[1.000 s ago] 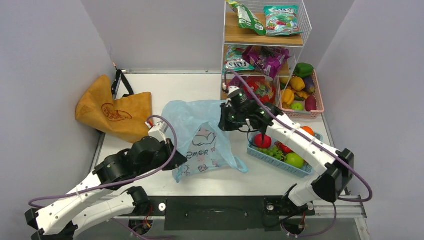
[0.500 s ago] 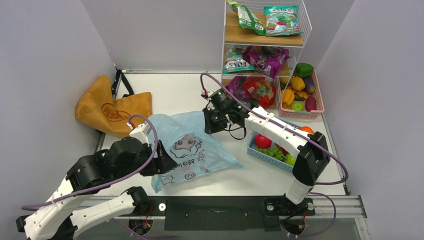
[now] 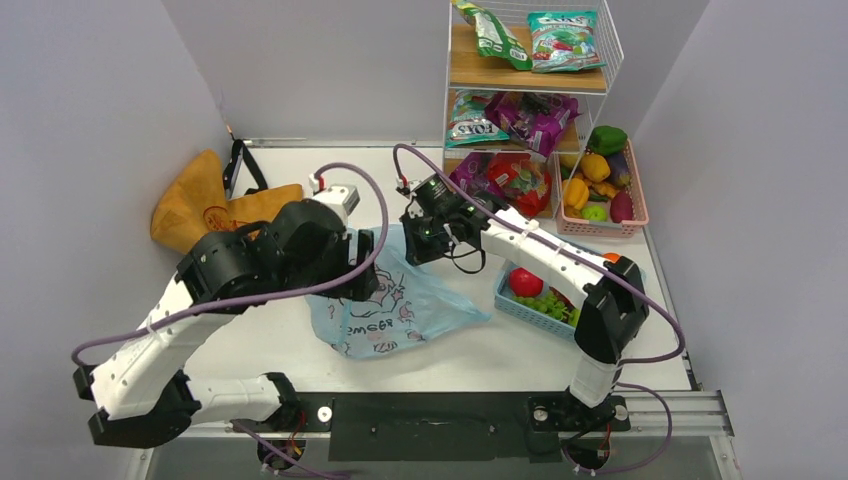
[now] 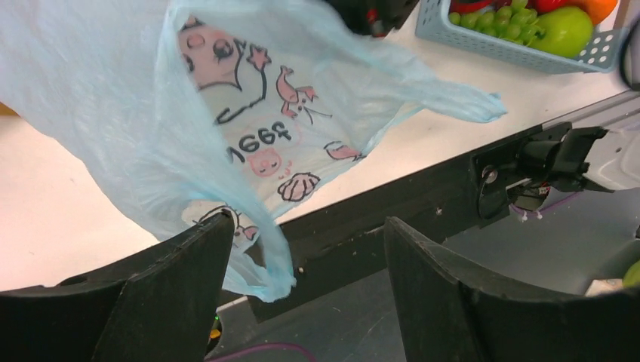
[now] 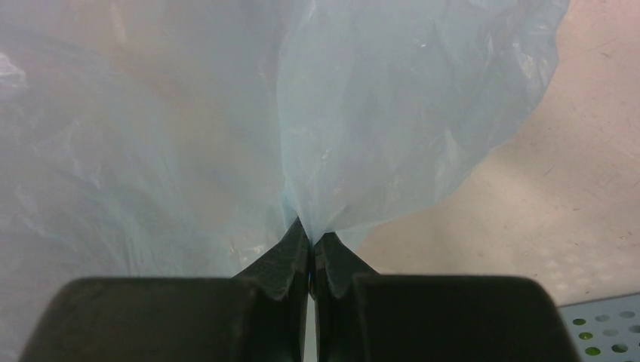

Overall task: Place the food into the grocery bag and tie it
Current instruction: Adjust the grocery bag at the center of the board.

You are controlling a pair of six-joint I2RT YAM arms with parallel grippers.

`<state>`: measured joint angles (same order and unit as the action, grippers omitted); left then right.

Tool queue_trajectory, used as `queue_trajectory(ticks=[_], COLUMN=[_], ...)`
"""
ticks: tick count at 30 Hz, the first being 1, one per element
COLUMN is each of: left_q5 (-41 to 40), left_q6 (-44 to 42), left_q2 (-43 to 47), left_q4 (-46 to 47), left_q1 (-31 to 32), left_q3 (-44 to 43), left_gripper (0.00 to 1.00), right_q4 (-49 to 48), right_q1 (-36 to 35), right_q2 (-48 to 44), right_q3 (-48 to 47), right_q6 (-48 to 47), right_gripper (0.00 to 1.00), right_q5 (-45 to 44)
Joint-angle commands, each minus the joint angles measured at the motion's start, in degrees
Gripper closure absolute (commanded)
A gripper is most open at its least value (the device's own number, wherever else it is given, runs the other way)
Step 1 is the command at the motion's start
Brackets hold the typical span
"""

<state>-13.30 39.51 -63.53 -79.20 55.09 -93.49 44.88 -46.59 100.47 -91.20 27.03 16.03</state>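
Observation:
The light blue grocery bag (image 3: 400, 300) lies crumpled on the table, cartoon print up. My right gripper (image 3: 424, 238) is shut on the bag's upper edge; in the right wrist view its tips (image 5: 311, 237) pinch the thin plastic (image 5: 392, 113). My left gripper (image 3: 362, 283) hovers over the bag's left side, open and holding nothing. In the left wrist view the bag (image 4: 226, 113) hangs in front of the left finger (image 4: 181, 271). Food sits in a blue basket (image 3: 518, 310): a red fruit (image 3: 525, 281) and green grapes (image 3: 553, 306). An orange-yellow pepper (image 3: 595, 167) is in the pink basket.
A tan tote with black straps (image 3: 225, 215) lies at the back left. A wire shelf with snack packets (image 3: 530, 60) stands at the back right, beside the pink basket (image 3: 634, 215) of produce. The black front rail (image 3: 430, 410) runs below the bag.
My left gripper has opened and let go of the bag, and its arm has risen and swung back over it. The right gripper has carried the bag's edge to the left.

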Motion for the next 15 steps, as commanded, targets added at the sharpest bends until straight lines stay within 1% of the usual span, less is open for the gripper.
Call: queue_trajectory(ticks=[1, 2, 3, 6, 8, 10, 12, 14, 15], left_q5=[-3.2, -3.9, -4.6, -5.5, -8.9, -10.2, -10.6, -10.8, -10.5], left_q6=[-9.8, -10.6, -12.1, -15.2, -14.9, -15.3, -15.7, -16.4, -16.6], left_q2=[-7.2, -10.6, -12.0, -13.9, -14.7, -14.5, -12.6, -9.9, -7.9], left_q4=[-8.0, -10.7, -11.5, -10.0, -10.9, -10.6, -7.7, -3.2, -0.1], left_q1=[0.2, 0.2, 0.8, 1.3, 1.3, 1.4, 1.5, 1.7, 1.9], left_q3=[-20.8, -24.5, -31.0, -35.1, -36.4, -34.4, -27.8, -15.4, -12.3], left_gripper=[0.28, 0.27, 0.25, 0.22, 0.21, 0.20, 0.20, 0.20, 0.20], right_q4=[0.9, 1.4, 1.7, 3.4, 4.4, 5.1, 5.6, 6.0, 6.2], right_q1=[-0.3, -0.4, -0.3, -0.1, 0.1, 0.5, 0.8, 1.0, 1.0], right_q2=[1.1, 1.5, 2.4, 3.9, 4.7, 5.3, 5.9, 6.4, 6.8], right_q3=[-4.6, -5.0, -6.1, -9.5, -11.2, -12.8, -13.9, -14.9, -15.2], right_q6=[-1.9, -2.1, -2.5, -3.3, -3.8, -4.1, -4.2, -4.2, -4.2], right_gripper=[1.00, 1.00, 1.00, 1.00, 1.00, 1.00, 1.00, 1.00, 1.00], right_q5=[0.0, 0.0, 0.0, -0.4, -0.6, -0.5, -0.2, 0.1, 0.3])
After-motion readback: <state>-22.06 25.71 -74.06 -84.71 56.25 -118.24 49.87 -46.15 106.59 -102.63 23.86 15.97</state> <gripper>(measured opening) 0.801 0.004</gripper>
